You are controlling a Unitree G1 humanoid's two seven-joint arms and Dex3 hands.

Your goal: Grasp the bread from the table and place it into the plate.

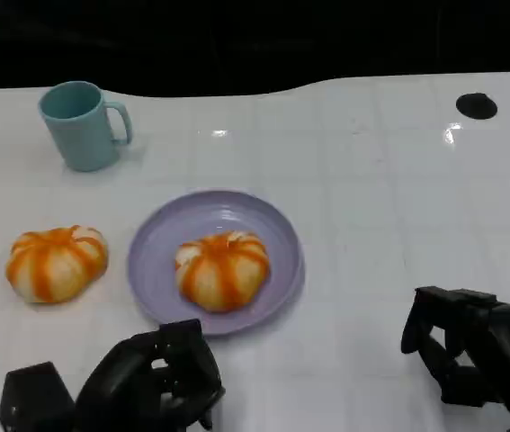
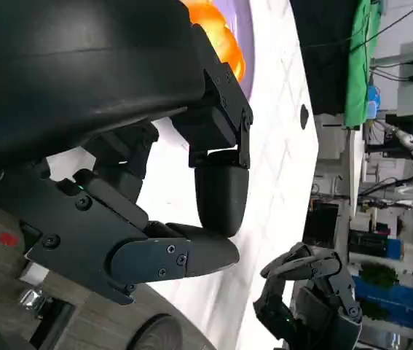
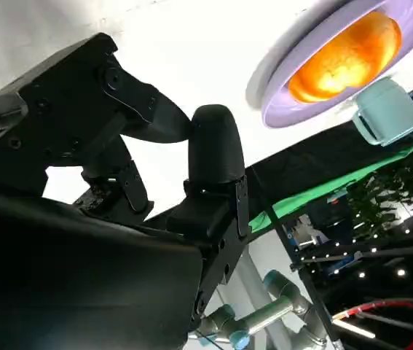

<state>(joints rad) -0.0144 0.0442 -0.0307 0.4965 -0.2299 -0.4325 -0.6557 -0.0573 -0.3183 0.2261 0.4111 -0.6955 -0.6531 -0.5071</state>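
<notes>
a: one bread (image 1: 223, 269) sits on the plate (image 1: 160, 238), a second bread (image 1: 56, 262) lies on the worktop (image 1: 371, 198) just left of it, near the mug (image 1: 82, 124). what's the move?

b: i'd bring the left hand (image 1: 151, 378) over that second bread from above, spread the fingers (image 2: 221, 197) wide and close gently around its sides

a: and the hands at present?

b: left is curled in, holding nothing. right hand (image 1: 475, 346) hangs low, well apart, fingers loosely bent and empty
</notes>
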